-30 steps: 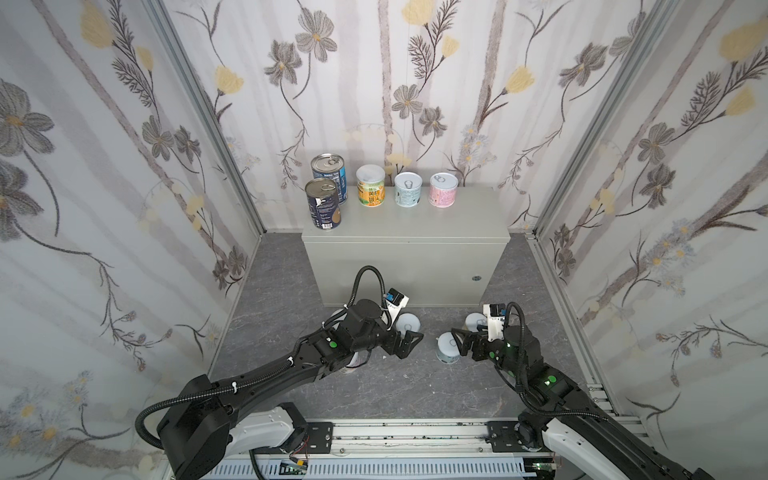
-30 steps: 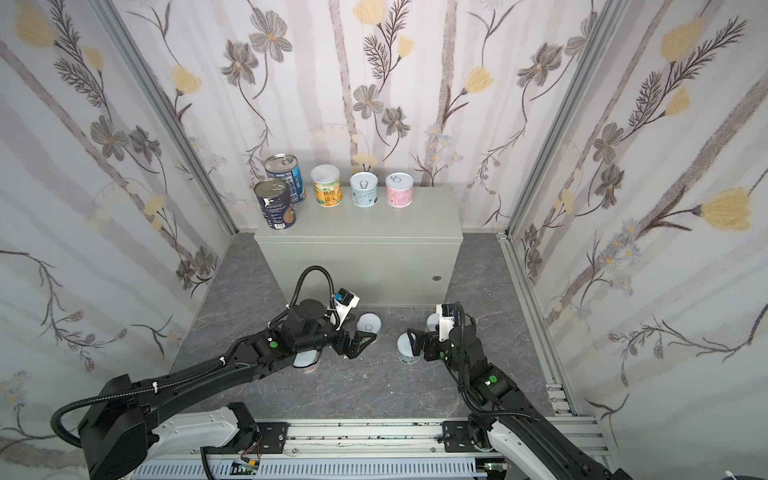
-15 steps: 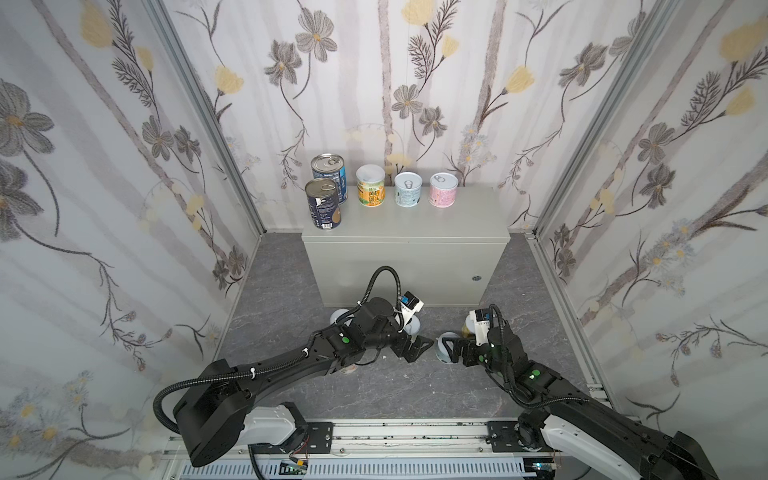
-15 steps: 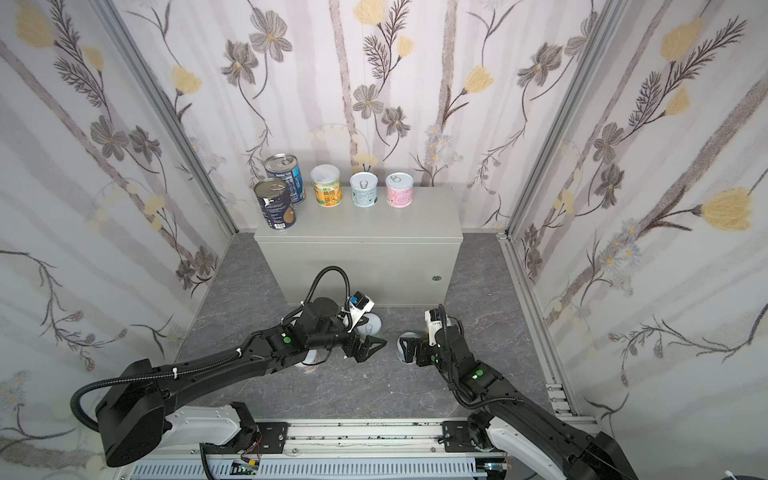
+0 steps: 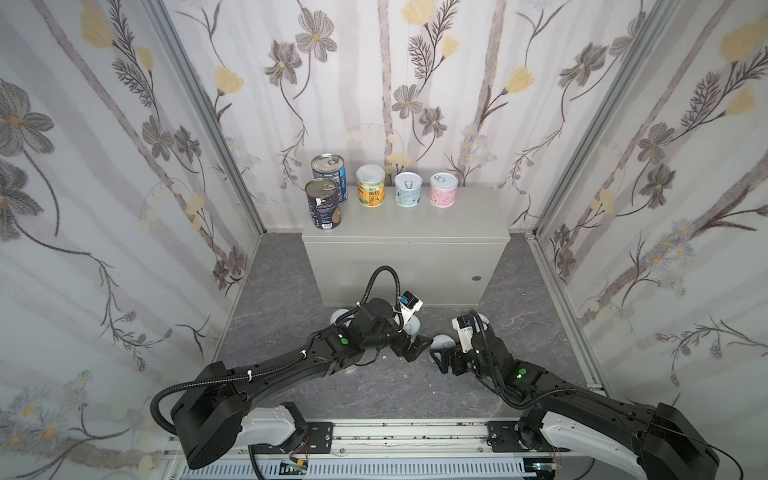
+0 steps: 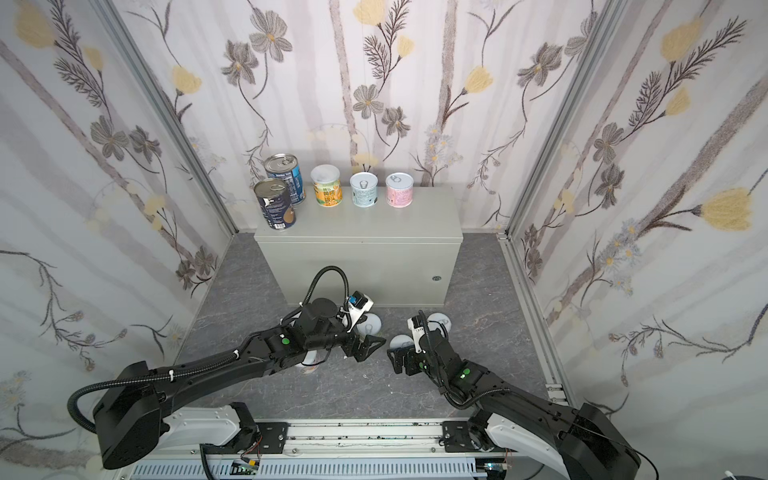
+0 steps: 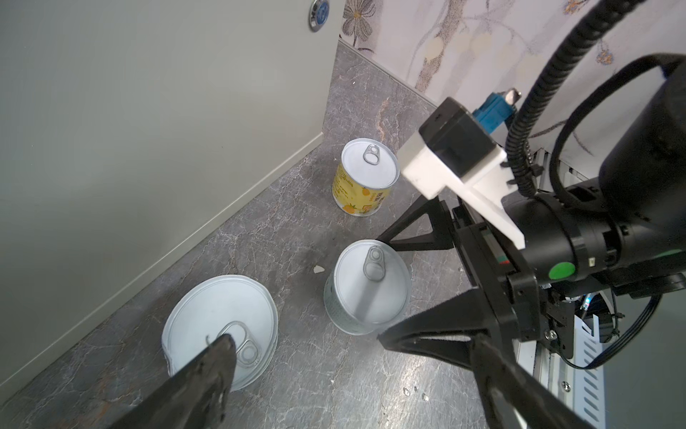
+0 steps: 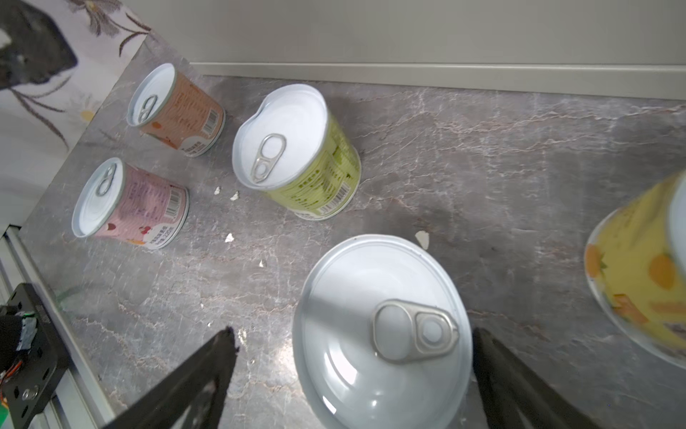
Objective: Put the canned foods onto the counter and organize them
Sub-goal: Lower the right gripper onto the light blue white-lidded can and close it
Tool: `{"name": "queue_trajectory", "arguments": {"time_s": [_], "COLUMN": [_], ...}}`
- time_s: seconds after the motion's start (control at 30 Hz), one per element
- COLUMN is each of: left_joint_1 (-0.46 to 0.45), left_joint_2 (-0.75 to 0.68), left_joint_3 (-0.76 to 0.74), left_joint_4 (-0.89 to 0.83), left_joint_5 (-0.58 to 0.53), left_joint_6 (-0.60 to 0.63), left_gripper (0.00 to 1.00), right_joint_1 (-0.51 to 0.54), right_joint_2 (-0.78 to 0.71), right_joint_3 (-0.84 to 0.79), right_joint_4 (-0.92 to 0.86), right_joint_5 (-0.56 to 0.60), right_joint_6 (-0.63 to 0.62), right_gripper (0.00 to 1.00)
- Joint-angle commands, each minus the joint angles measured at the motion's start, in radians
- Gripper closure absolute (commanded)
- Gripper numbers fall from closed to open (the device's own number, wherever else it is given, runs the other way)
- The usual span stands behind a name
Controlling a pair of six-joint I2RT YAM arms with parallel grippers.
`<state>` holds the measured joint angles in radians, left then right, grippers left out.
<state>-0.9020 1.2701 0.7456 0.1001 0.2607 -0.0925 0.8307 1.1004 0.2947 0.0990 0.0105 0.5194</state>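
- Orange-and-yellow white-lidded short can (image 5: 370, 192) on the light-grey metal counter (image 5: 415, 226): bold Chinese characters, too small to read.
- Pink-labelled short can (image 8: 137, 202), peach-labelled short can (image 8: 182, 111), green-labelled short can (image 8: 312, 159): barcodes, illegible fine print.

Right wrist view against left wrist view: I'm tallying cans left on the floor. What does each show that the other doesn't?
Right wrist only: the peach can and pink can. Left wrist only: the round lock. Both: the counter, the yellow can, the grey can between the right gripper's fingers, and probably the green can.
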Motion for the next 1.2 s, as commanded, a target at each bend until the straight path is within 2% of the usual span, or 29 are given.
{"name": "queue_trajectory", "arguments": {"time_s": [0.0, 0.23, 0.67, 1.1, 1.17], "left_joint_1": [-0.002, -0.001, -0.002, -0.002, -0.003], "left_joint_2": [-0.006, -0.054, -0.146, -0.106, -0.099], "left_joint_3": [-0.010, -0.053, -0.145, -0.120, -0.115], "left_joint_4": [0.019, 0.034, 0.040, 0.027, 0.026], "left_joint_5": [-0.015, -0.058, -0.153, -0.124, -0.121], "left_joint_6": [0.023, 0.027, 0.025, 0.011, 0.008], "left_gripper": [0.00, 0.00, 0.00, 0.00, 0.00], "right_joint_1": [0.051, 0.104, 0.122, 0.095, 0.090], "right_joint_2": [0.015, 0.104, 0.249, 0.307, 0.308], "right_joint_3": [0.011, 0.023, 0.020, -0.012, -0.019], "right_joint_4": [0.078, 0.113, 0.265, 0.344, 0.360], "right_joint_5": [0.037, 0.152, 0.112, 0.071, 0.088], "right_joint_6": [-0.007, -0.063, -0.260, -0.263, -0.255], "right_gripper": [0.03, 0.02, 0.07, 0.18, 0.23]}}
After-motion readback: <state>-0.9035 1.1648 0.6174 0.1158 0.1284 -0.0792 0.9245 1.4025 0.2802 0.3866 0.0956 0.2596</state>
